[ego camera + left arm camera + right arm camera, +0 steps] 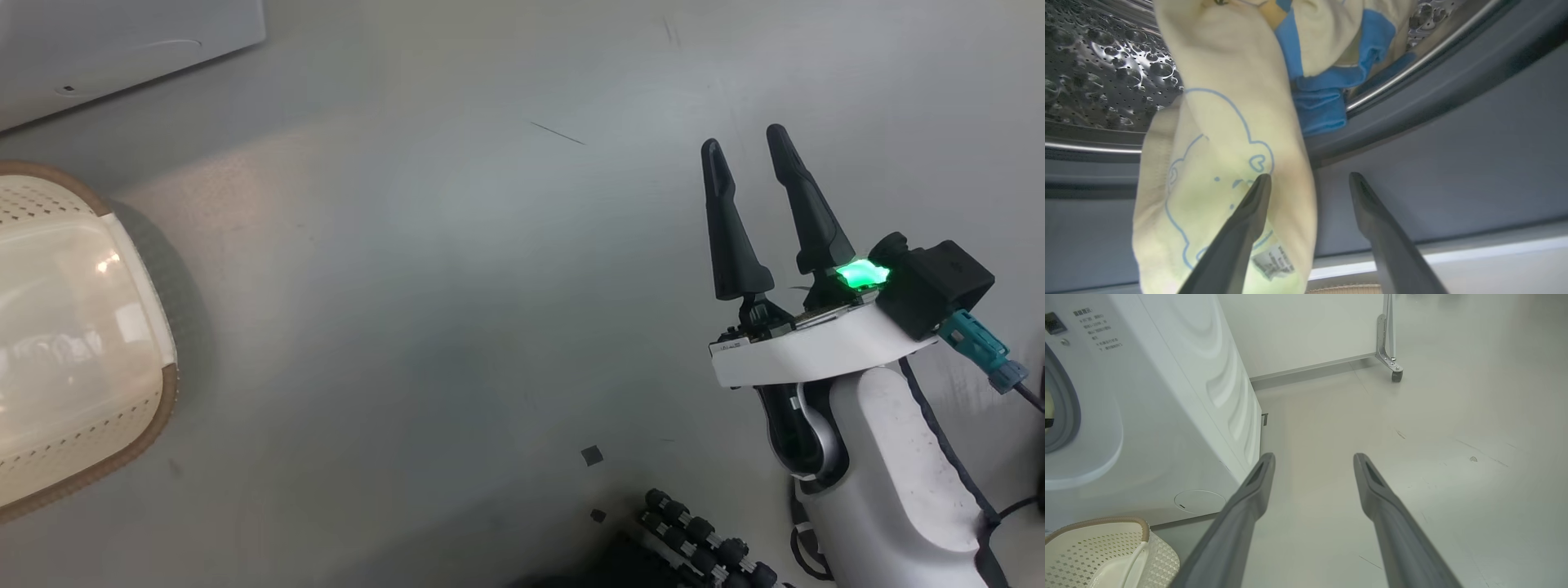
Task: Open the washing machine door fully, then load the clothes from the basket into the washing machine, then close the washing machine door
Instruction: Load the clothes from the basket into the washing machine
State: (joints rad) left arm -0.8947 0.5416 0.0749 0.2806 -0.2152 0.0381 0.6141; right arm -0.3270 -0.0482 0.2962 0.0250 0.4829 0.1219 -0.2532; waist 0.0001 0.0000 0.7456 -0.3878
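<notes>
Loading: the open left gripper (1309,176) faces the clothes (1229,122) spilling from the washing machine (1106,69); they likely need pushing in.

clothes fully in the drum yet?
Partly out: the clothes run from inside the drum out across the grey ring.

You are getting soft, even light across the pale grey floor (490,286); the cream perforated plastic basket (65,465) is catching a warm glint and casting a shadow beside it. The dimpled steel drum (1106,73) is throwing speckled glare, and straight edges are bowing in the wrist views.
</notes>
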